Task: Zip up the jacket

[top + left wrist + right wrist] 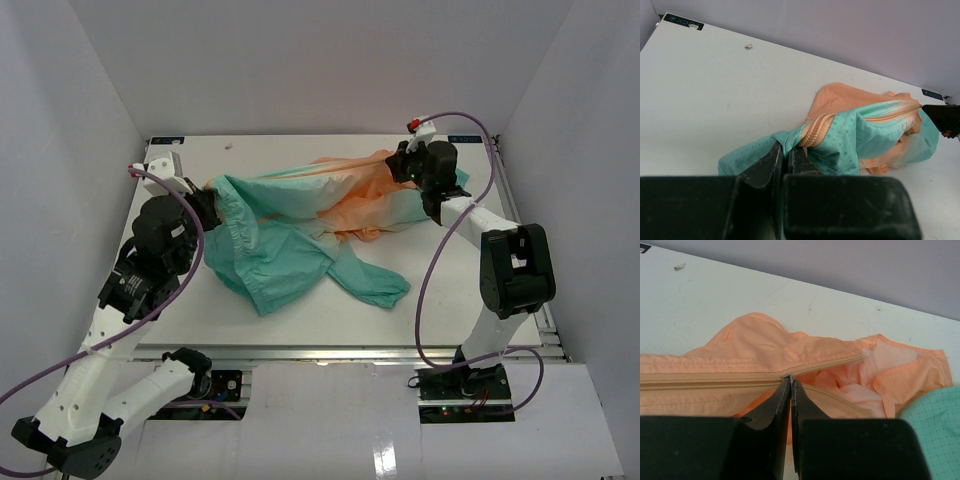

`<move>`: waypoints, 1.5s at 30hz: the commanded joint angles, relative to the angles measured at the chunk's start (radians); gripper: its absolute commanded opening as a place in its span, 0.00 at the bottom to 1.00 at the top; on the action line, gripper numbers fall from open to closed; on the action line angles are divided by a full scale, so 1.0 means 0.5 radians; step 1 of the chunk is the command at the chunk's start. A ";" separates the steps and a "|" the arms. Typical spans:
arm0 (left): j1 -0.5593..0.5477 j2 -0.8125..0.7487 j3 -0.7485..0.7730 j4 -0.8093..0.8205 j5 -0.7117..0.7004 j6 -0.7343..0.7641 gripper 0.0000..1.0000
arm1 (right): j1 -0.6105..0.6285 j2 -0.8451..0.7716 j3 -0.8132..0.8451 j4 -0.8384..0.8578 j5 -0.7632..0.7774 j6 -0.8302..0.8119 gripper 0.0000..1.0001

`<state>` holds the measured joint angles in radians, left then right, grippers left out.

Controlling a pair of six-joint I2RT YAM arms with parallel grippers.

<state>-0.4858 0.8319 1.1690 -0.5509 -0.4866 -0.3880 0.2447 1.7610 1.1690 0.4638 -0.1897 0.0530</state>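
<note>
Fabric fading from teal to peach, the jacket (300, 230) lay crumpled across the middle of the white table (300, 325). It was drawn out in a line between the two arms, teal hem to the left and peach collar end to the right. Its zipper (715, 381) ran joined along the front as far as the slider (786, 375). Beyond that the two tapes parted toward the collar, so by the look of it only a short stretch remained to close.

The right gripper (790, 390) had its fingers pressed together on what appeared to be the slider's pull, the tips meeting exactly where the tapes met. At the far end the left gripper (784, 160) pinched the teal hem just beside the zipper's lower end, fingers nearly closed with cloth bunched between them.

To finish the step well, the left arm would likely need to act as a firm anchor. The right would then draw the slider straight along the zipper's own line, away from the hem, keeping the tapes taut and level. Loose peach cloth lay just beside the open tapes and could catch in the slider if the pull wandered sideways. A slow, straight draw looked safest.
</note>
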 commanded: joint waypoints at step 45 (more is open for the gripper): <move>0.358 0.501 -0.105 0.372 0.729 -0.079 0.65 | -0.605 -0.616 -0.445 -0.188 0.436 0.518 0.76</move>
<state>-0.3111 1.1462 1.1053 -0.4338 -0.1702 -0.4436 -0.0979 1.5096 0.8793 0.4300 0.0593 0.3315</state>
